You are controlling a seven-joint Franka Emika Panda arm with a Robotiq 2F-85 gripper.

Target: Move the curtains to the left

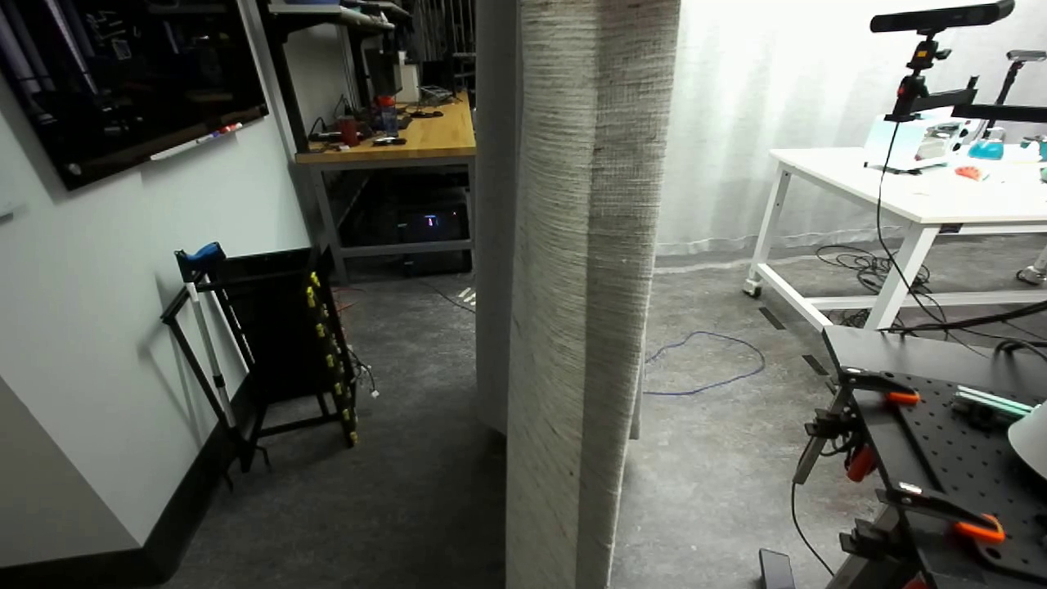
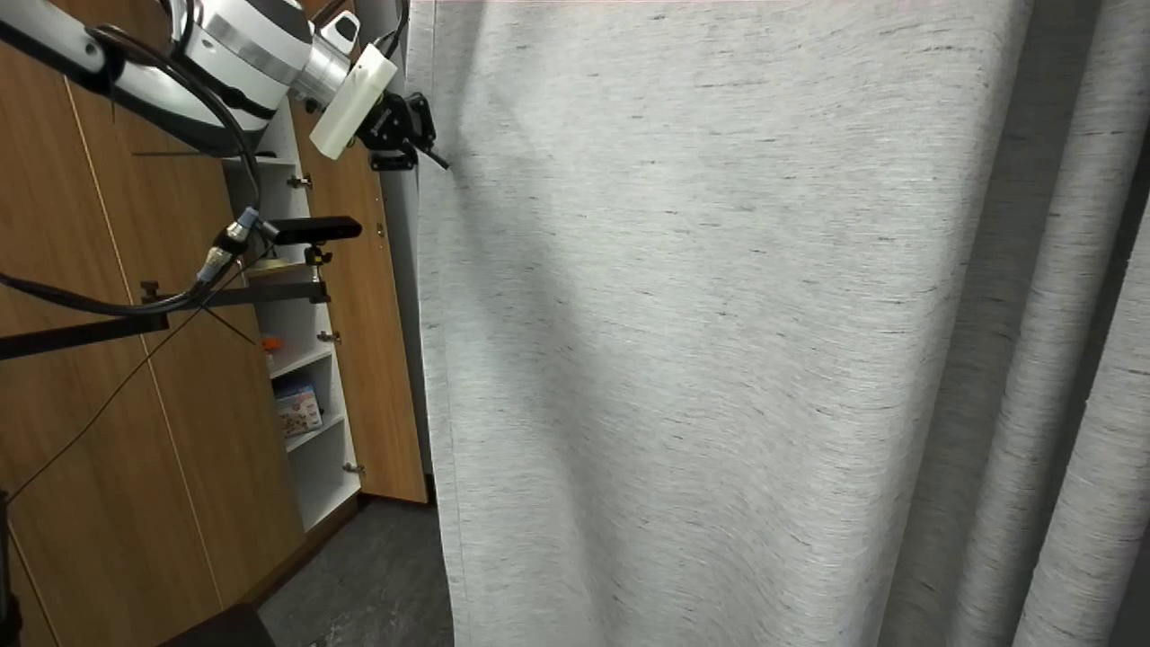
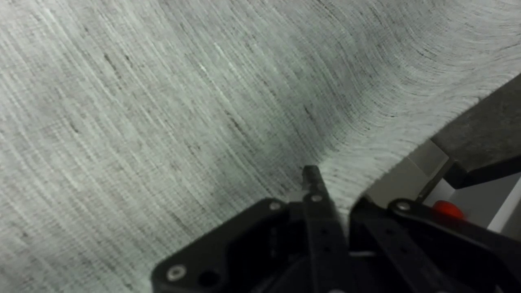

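Observation:
The curtain is light grey woven cloth. In an exterior view (image 2: 701, 314) it hangs as a wide panel, with more folds at the right. In an exterior view (image 1: 589, 286) it shows as a narrow hanging strip. It fills most of the wrist view (image 3: 163, 122). My black gripper (image 2: 438, 162) is at the curtain's left free edge, high up. In the wrist view my gripper (image 3: 319, 183) has the edge between its fingers, and the cloth bends there. A finger lies in front of the cloth; the opposite fingertip is hidden behind it. It looks shut on the cloth.
A wooden cabinet (image 2: 180, 404) with an open door (image 2: 368, 359) stands behind the arm. A black camera (image 2: 314, 230) on a stand is below the arm. A black pegboard table (image 1: 965, 442), a white table (image 1: 859, 184) and a folded black frame (image 1: 286, 327) stand around.

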